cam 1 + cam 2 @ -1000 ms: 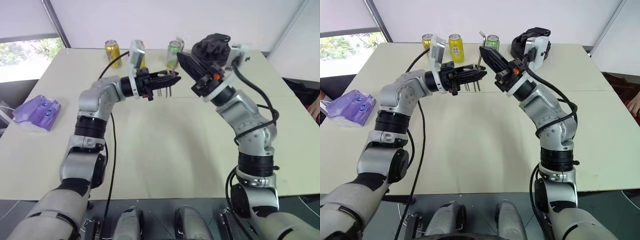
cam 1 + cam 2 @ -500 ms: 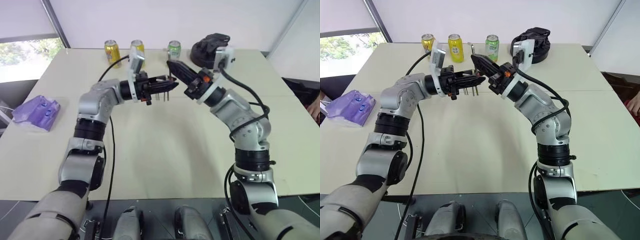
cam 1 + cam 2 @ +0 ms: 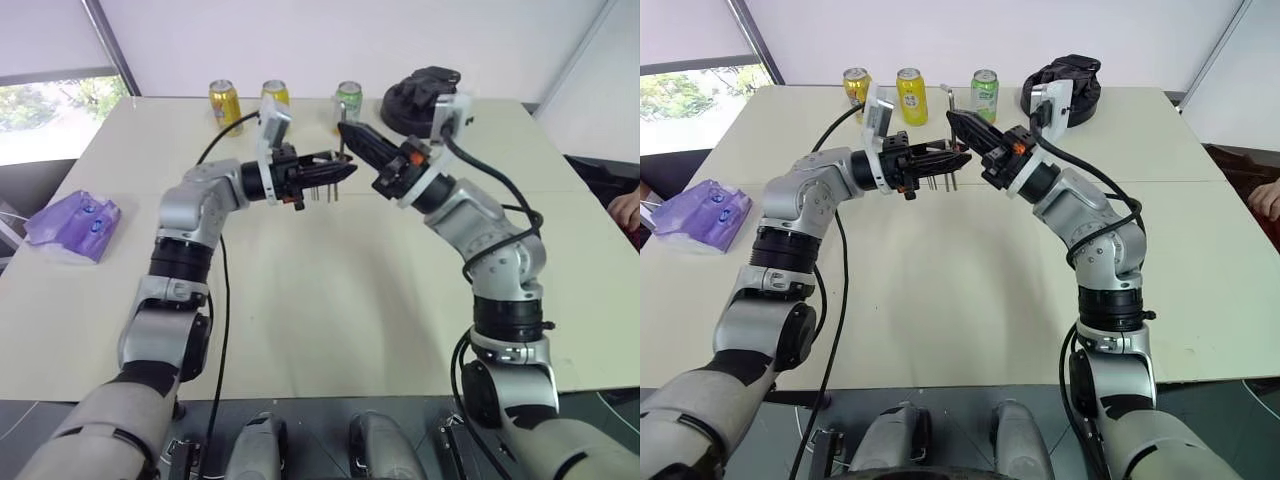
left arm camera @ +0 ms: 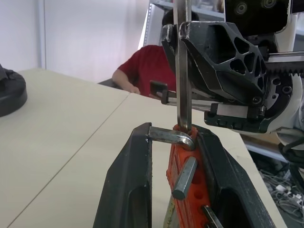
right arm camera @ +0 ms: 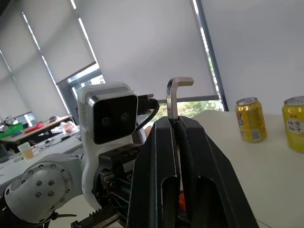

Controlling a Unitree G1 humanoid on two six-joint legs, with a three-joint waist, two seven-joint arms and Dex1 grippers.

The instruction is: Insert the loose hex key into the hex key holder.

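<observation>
Both arms meet in mid-air above the pale tabletop (image 3: 330,300). The left gripper (image 4: 173,156) has its jaws clamped on the small orange-red plastic hex key holder (image 4: 183,173), from which a few metal keys protrude. The right gripper (image 5: 175,124) has its jaws closed on the thin silvery L-shaped loose hex key (image 5: 174,97), short leg up. In the left wrist view the key's long shaft comes down to the holder's upper edge, beside a bent key already seated. Whether its tip sits in a slot is unclear. If misaligned, pushing could jam it against the plastic, twist the holder in its grip, or make the key slip.
</observation>
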